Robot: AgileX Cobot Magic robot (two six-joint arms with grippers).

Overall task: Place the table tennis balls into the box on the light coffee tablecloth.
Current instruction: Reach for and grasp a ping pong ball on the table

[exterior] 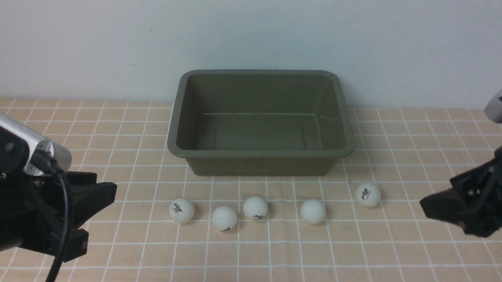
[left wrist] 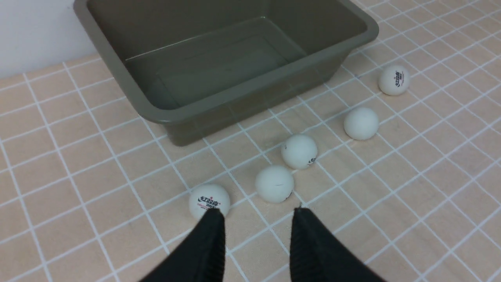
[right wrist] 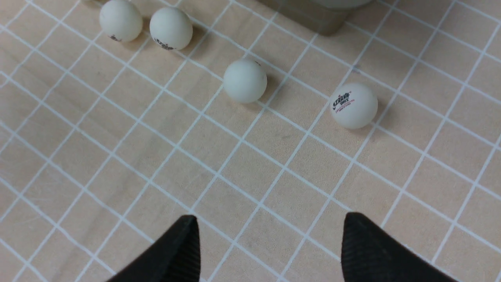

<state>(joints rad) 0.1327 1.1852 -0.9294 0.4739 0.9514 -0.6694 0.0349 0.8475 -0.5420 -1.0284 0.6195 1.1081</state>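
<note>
Several white table tennis balls lie in a loose row on the light coffee tablecloth (exterior: 356,258), in front of the olive-green box (exterior: 258,156), whose bare floor shows. From left to right the row runs from a logo ball (exterior: 182,210) to another logo ball (exterior: 368,195). My left gripper (exterior: 102,193) hovers at the left, open, its tips (left wrist: 257,213) some way short of the leftmost ball (left wrist: 209,201). At the right, my right gripper (exterior: 428,206) is wide open (right wrist: 271,218), apart from the rightmost ball (right wrist: 354,105). Neither holds anything.
The box (left wrist: 250,105) stands against the pale back wall (exterior: 110,35). A plain ball (right wrist: 245,81) and three more (right wrist: 171,28) lie further along the row. A corner of the box (right wrist: 313,19) shows in the right wrist view.
</note>
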